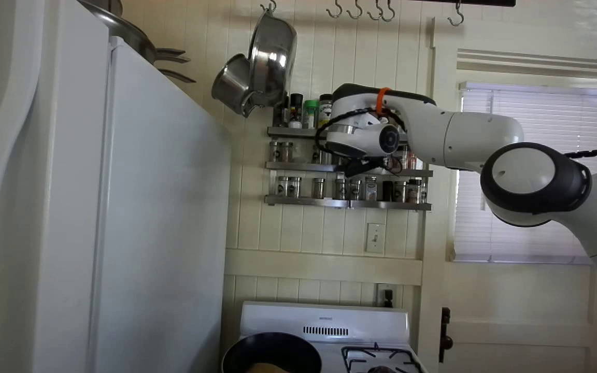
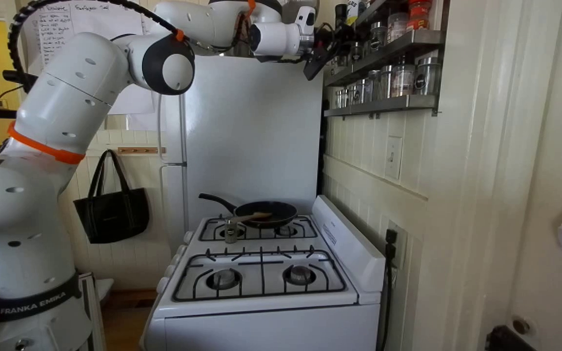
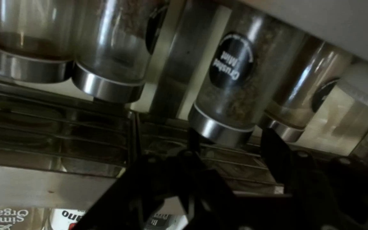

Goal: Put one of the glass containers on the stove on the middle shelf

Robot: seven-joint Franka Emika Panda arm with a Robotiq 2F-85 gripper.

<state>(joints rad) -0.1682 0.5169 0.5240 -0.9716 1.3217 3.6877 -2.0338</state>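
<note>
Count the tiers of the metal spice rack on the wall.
3. In an exterior view: the top tier, under the green-lidded container; the middle tier, directly beneath it; the bottom tier, above the light switch. The robot arm hides parts of the upper two; no fourth shows.

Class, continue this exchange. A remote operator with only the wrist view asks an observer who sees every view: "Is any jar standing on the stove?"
Observer: Yes, in an exterior view a small jar stands on the stove.
Operator: What else is on it?
Observer: A black frying pan, on the side nearer the refrigerator.
Operator: A jar labelled Mint is in my view. How many tiers has the metal rack?
Observer: Three, one above another, in an exterior view.
</note>
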